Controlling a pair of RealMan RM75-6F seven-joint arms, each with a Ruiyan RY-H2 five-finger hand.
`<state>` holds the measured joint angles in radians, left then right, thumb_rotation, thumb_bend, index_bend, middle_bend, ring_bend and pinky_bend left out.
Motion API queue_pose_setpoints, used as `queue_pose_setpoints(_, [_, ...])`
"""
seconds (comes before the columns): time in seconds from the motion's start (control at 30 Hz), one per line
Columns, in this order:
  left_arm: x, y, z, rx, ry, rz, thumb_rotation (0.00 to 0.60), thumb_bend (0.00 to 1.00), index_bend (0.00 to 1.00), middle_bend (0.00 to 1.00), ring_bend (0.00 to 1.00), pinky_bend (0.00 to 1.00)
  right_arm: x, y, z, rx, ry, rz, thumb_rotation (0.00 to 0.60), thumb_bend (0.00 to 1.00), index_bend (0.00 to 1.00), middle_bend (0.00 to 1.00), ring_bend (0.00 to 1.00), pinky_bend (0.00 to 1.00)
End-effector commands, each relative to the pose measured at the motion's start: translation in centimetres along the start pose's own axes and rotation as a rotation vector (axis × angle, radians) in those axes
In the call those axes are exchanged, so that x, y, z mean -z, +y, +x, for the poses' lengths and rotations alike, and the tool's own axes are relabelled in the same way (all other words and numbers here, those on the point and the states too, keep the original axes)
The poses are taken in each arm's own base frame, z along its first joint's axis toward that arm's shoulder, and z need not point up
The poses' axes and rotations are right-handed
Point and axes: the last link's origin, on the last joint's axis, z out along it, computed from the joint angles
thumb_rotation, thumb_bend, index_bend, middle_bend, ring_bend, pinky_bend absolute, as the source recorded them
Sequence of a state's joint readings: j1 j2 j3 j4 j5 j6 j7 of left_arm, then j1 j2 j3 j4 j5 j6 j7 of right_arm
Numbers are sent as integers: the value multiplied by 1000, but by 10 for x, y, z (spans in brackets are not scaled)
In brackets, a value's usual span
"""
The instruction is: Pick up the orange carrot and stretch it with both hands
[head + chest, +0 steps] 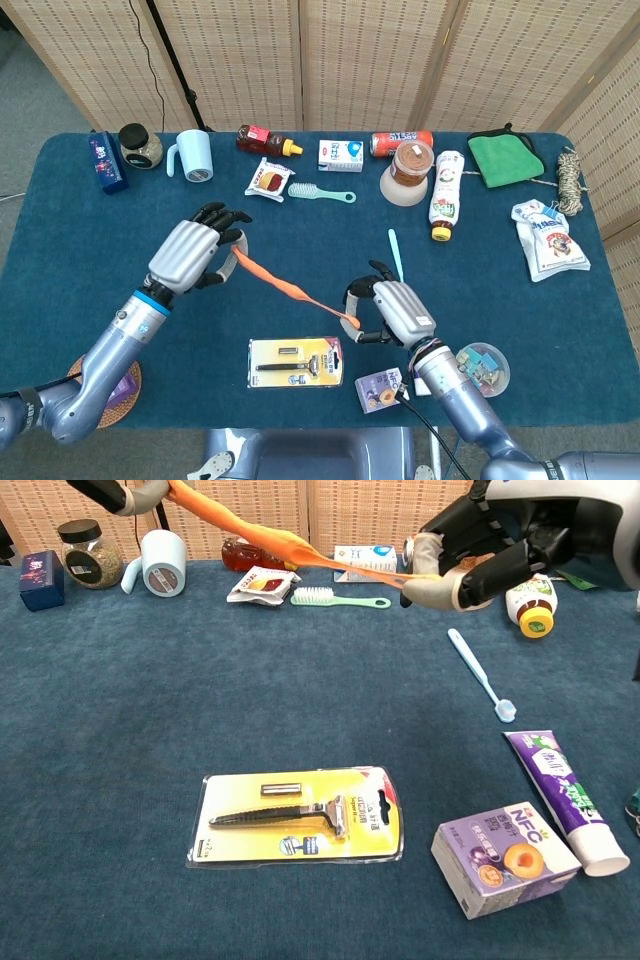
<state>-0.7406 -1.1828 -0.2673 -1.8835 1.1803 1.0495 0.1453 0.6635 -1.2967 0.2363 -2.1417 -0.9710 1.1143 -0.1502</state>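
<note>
Table (100, 240) blue-clothed; wicker screens (260, 60) behind.

Left hand (190, 256) and right hand (397, 311) grip a thin, stretched orange rubber carrot (290, 289) above the blue cloth-covered table (80, 230).

Left robot hand (190, 257) and right robot hand (392, 312) raised apart, fingers curled.

An orange carrot (290, 288) spans between silver hands with black fingers (216, 214). Below it a yellow razor pack (295, 362) lies on the dark blue tabletop (500, 250).
</note>
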Motion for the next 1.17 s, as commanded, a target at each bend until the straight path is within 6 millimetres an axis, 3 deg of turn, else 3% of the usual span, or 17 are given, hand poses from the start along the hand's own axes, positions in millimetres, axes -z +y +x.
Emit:
queue_pose_setpoints(0.03, [1,-5,4,-4,8,10,600,546,709,260,226,109,1,2,1,2,1,-5,600,440,762,432,320,36])
queue_pose_setpoints(0.67, [15,-40,47,-53,103,93,600,546,709,260,226,109,7,20,3,16,-9,-44,600,440,760,432,322,36])
queue_pose_setpoints(1.17, [16,-37,49,-56,93,78,600,546,709,260,226,109,9,24,2,14,-17,-51,600,440,753,431,322,36])
